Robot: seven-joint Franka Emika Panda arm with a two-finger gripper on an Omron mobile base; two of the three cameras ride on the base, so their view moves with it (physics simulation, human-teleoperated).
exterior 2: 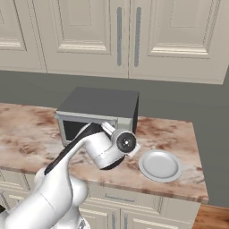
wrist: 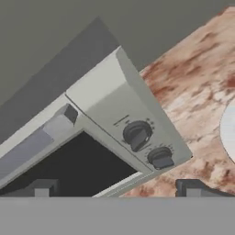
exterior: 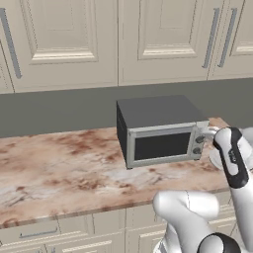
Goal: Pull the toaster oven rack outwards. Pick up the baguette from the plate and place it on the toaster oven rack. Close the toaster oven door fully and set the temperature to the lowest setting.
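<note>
Hand view looks along the wide-spread fingers [wrist: 41, 188] at the toaster oven's [wrist: 105, 98] knob end, the picture rolled so the oven front runs slantwise. Two round dark knobs [wrist: 137, 135] sit one after the other beside the dark glass of the toaster oven door [wrist: 78, 170], which is shut, its bar handle [wrist: 46, 133] along the top edge. No writing can be read by the knobs. Left base view has the arm rising at lower right, its hand just beside the oven's right front corner. The oven's long side runs along the marbled surface [exterior: 64, 168], front facing the robot. The plate [exterior 2: 160, 165] lies bare, to the oven's right.
</note>
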